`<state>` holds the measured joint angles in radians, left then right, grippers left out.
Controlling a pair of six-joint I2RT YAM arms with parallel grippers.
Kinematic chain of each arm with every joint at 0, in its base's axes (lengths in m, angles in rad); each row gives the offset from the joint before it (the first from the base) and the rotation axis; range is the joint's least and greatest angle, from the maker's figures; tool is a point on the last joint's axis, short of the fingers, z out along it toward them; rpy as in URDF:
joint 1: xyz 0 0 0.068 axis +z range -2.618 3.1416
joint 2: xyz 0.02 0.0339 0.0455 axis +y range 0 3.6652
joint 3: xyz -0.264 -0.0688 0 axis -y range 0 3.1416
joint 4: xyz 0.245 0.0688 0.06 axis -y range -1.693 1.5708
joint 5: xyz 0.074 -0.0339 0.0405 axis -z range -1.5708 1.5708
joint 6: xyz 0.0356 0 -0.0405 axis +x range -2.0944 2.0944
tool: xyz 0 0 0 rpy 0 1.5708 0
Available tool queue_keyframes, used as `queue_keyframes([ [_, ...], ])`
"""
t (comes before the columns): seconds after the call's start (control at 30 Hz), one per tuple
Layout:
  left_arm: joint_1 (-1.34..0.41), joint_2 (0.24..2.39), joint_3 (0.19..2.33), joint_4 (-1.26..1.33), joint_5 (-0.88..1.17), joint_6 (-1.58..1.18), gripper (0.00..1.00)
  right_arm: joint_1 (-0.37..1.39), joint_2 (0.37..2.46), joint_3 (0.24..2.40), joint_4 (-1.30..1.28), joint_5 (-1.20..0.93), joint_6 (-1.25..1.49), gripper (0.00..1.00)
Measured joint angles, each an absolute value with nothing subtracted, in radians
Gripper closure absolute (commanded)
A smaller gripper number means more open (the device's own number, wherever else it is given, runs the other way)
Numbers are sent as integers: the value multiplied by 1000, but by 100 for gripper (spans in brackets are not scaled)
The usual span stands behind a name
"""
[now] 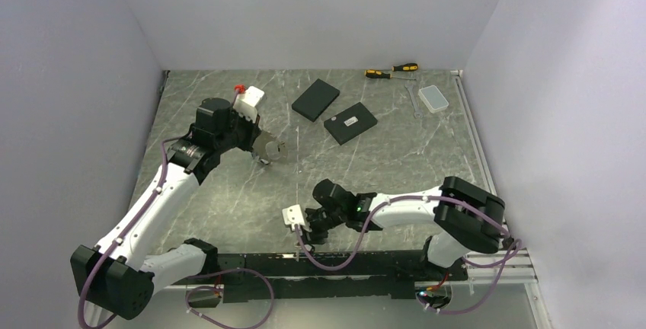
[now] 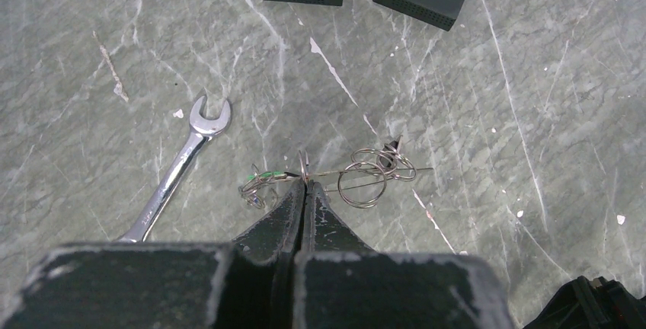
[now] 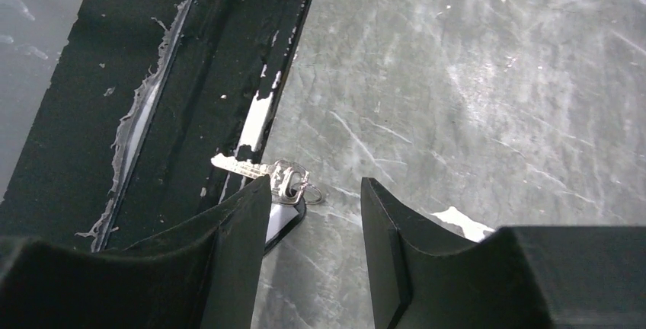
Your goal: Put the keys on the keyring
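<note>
In the left wrist view my left gripper [image 2: 306, 184] is shut on the thin grey wire of the keyring [image 2: 415, 168], held high above the table and seen edge-on. A green-headed key [image 2: 263, 177] and small rings hang left of the fingertips. More small rings [image 2: 373, 175] and a dark key head hang to the right. In the top view this gripper [image 1: 268, 152] is left of centre. My right gripper [image 3: 316, 192] is open, low at the table's front edge [image 1: 299, 224]. A silver key [image 3: 263, 170] with a small ring lies just past its left finger, partly over the black rail.
A wrench [image 2: 187, 165] lies left of the left gripper. Two black boxes [image 1: 316, 99] [image 1: 350, 122] sit at the back centre. Two screwdrivers [image 1: 392, 71], a second wrench [image 1: 414, 103] and a white box [image 1: 434, 99] are at the back right. The black rail [image 3: 190, 78] runs along the table's front edge.
</note>
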<state>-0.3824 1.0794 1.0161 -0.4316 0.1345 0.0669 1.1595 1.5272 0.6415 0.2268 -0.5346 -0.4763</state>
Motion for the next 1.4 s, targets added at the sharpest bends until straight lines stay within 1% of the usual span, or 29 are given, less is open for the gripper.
queue_keyframes([
  [0.2, -383, 1078, 1016, -432, 134, 67, 100, 1146, 1586, 679, 192, -587, -479, 51],
  [0.6, -382, 1077, 1016, -432, 134, 67, 100, 1125, 1641, 709, 156, -639, -480, 57],
  [0.97, -382, 1077, 1016, -432, 134, 67, 100, 1113, 1659, 721, 146, -665, -479, 69],
  [1.1, -383, 1077, 1016, -432, 134, 67, 100, 1111, 1663, 724, 142, -677, -479, 68],
  [1.27, -382, 1077, 1016, -432, 134, 67, 100, 1103, 1679, 730, 135, -690, -479, 62],
  [1.33, -383, 1077, 1016, -432, 134, 67, 100, 1101, 1684, 733, 131, -693, -479, 63],
  [1.4, -382, 1077, 1016, -432, 134, 67, 100, 1098, 1690, 737, 129, -699, -479, 66],
])
